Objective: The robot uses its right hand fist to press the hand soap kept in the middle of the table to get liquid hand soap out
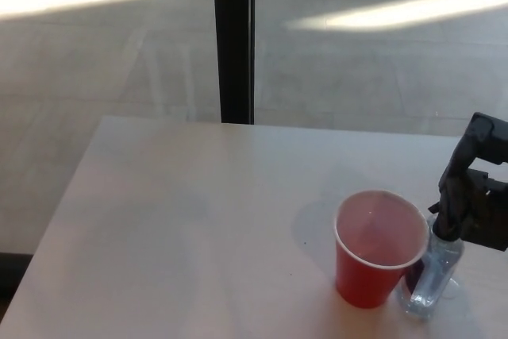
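Worktop (182, 220), pale and matte, fills the lower part of the head view; its left half is bare, and its far edge runs across the middle of the frame; beyond it lies a grey floor (95, 61) crossed by two bright bands of light; a dark vertical post (234, 37) rises behind the far edge, a little left of centre. Right of centre on the worktop stands a red cup (377, 252), upright, mouth open, casting a soft shadow to its left; nothing clear can be made out inside it. Just beside the cup on its right, touching or nearly so, stands the hand soap (432, 271): a small clear bottle with a black pump head, upright, towards the lower right of the frame. At the right edge the right robot hand (476, 196) comes in, black, set directly over the pump head and appearing to rest on it; contact cannot be confirmed from this angle; much of the robot hand is cut off by the frame edge, so whether its fingers are curled into a fist or spread cannot be told. Left robot hand does not appear.
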